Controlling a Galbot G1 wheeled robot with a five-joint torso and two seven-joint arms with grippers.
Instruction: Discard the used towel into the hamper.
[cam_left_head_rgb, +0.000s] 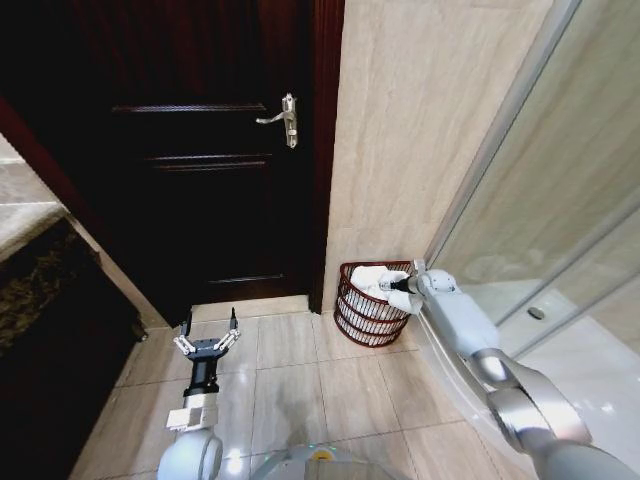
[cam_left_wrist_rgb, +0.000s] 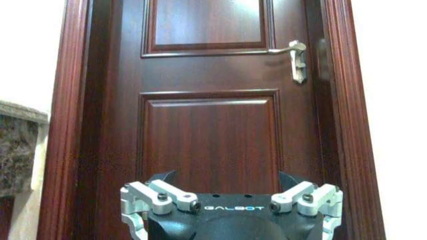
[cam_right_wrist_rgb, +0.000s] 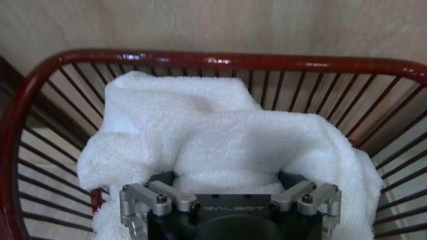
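The hamper (cam_left_head_rgb: 358, 326), a small round reddish-brown wire basket, stands on the floor against the tiled wall, right of the door. The white towel (cam_left_head_rgb: 371, 281) lies bunched inside it, mounded up to the rim. My right gripper (cam_left_head_rgb: 396, 288) reaches over the hamper's right rim into the towel. In the right wrist view the towel (cam_right_wrist_rgb: 227, 135) lies beneath and between my right gripper's fingers inside the hamper (cam_right_wrist_rgb: 200, 57); its knuckles stand spread wide. My left gripper (cam_left_head_rgb: 207, 331) hangs open and empty low in front of the door, its fingers facing the door panels.
A dark wooden door (cam_left_head_rgb: 200, 150) with a metal handle (cam_left_head_rgb: 285, 120) stands shut ahead. A glass shower partition (cam_left_head_rgb: 540, 220) runs along the right, close to my right arm. A dark counter (cam_left_head_rgb: 40, 300) borders the left. Beige floor tiles (cam_left_head_rgb: 300, 380) lie between.
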